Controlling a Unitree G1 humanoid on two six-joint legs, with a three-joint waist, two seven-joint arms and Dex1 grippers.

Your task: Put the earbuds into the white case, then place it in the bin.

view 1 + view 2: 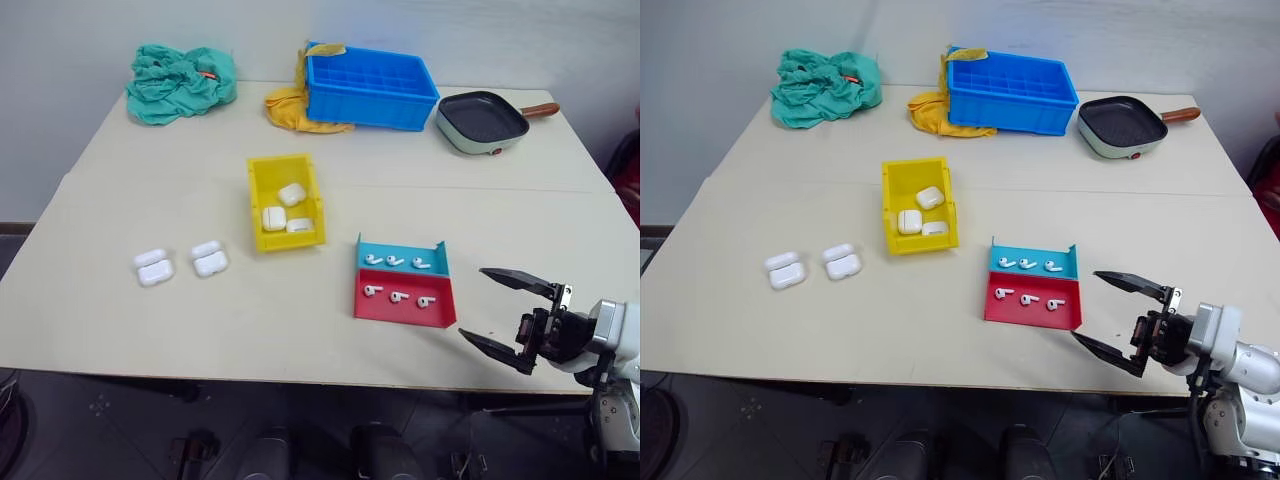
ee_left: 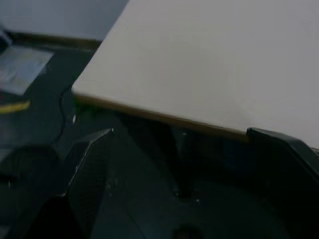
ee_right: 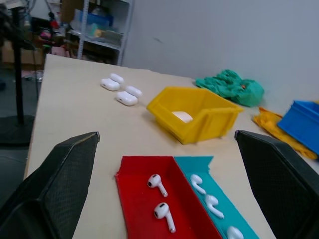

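The right hand (image 1: 512,322), wide open and empty, hovers off the table's (image 1: 300,330) near edge beside the red tray (image 1: 404,311); it should pinch one earbud (image 1: 373,290) by its stem.

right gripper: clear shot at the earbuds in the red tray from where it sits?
Probably yes. The right gripper hangs open just right of the red tray, apart from it, with bare table between. The three earbuds lie uncovered in the shallow tray.
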